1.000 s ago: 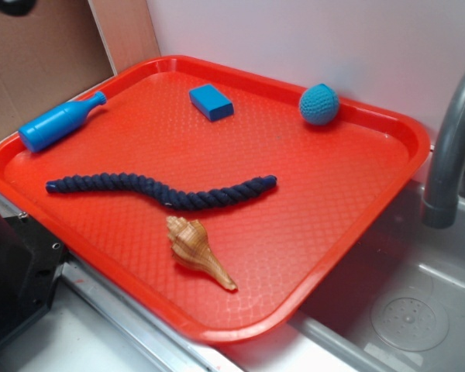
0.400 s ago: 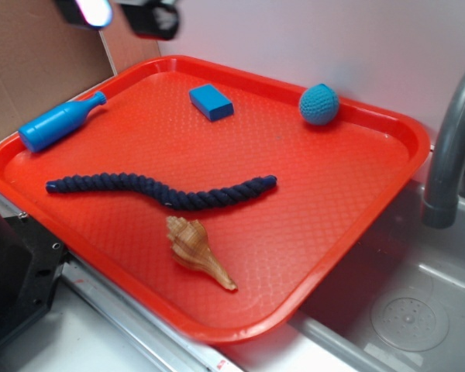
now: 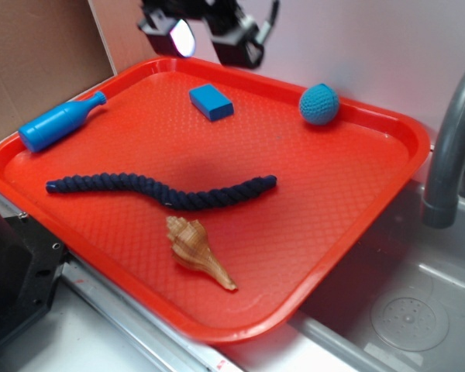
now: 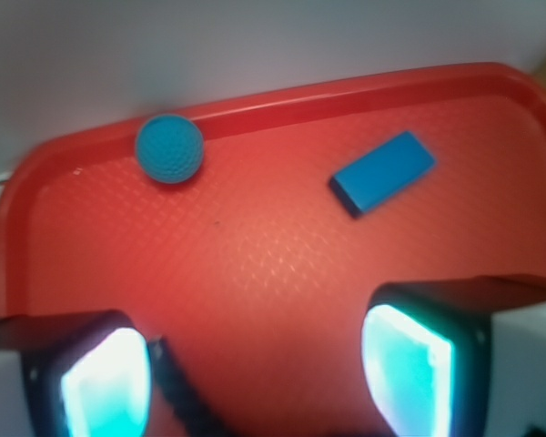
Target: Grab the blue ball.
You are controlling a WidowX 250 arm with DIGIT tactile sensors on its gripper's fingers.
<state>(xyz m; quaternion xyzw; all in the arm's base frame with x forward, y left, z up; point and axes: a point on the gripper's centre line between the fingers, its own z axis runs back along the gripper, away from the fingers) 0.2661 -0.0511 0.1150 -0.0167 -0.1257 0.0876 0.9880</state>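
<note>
Blue ball at the tray's far edge

I see the blue ball [image 3: 319, 104] [image 4: 169, 147], a small round teal crocheted ball with a knitted texture, resting untouched on the red tray [image 3: 333, 201] [image 4: 255, 264], right against its raised far rim, near the far right corner, well apart from the flat blue block [image 3: 211, 101] [image 4: 382, 172].

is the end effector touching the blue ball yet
Apart. The exterior view shows the end effector high above the tray's far-left edge, with bare tray between it and the blue ball.
</note>
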